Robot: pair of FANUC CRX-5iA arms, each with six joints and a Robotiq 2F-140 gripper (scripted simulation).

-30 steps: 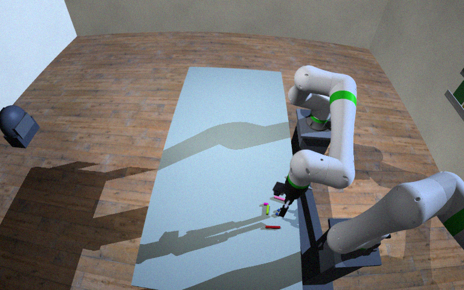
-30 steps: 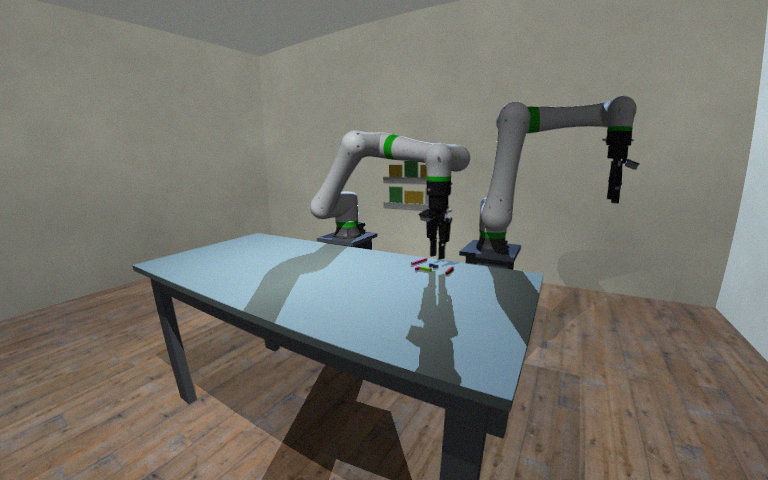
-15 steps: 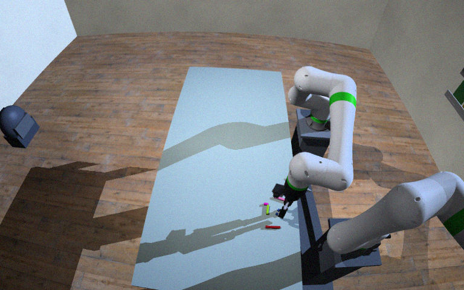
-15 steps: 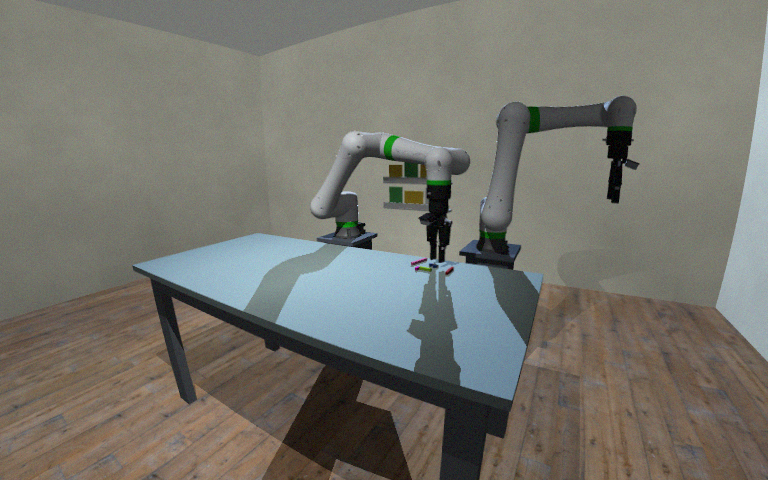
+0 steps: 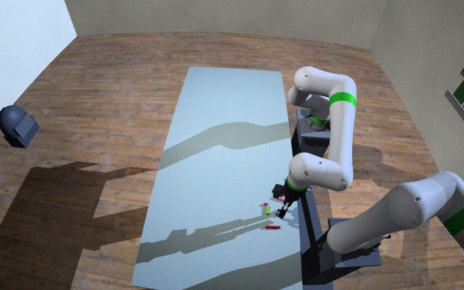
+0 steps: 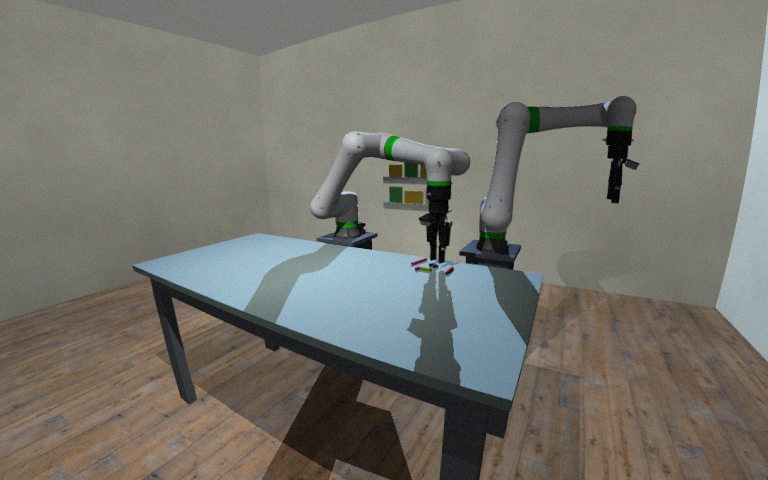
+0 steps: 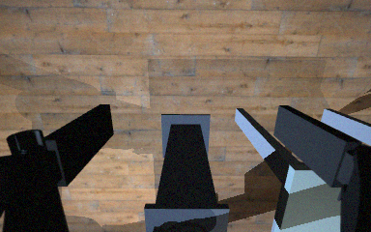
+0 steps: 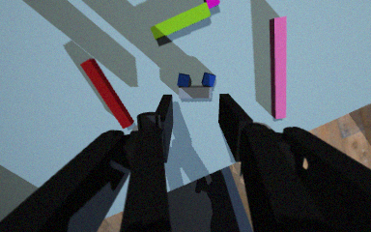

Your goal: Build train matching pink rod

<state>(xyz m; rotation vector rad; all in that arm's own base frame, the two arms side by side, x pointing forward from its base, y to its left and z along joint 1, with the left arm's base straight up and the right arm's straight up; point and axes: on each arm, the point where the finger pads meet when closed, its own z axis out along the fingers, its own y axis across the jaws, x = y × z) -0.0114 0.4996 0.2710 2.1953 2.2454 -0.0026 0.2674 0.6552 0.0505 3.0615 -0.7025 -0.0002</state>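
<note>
Right gripper point(image 5: 282, 212) point(image 6: 437, 260) point(image 8: 195, 98) above grey rod point(image 8: 195, 93), empty, narrowed (presumably sparing neighbouring rods). Left gripper point(image 6: 613, 200) point(image 7: 194, 116) wide, empty, well apart from grey rod, apparently unneeded.

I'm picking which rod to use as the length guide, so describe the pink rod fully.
The pink rod is a slim, straight, square-edged bar, plain pink with a matt look and no separate parts visible. It lies flat on the table near its edge, apart from the other rods. No gripper touches it, and it casts a shadow along one side.
</note>
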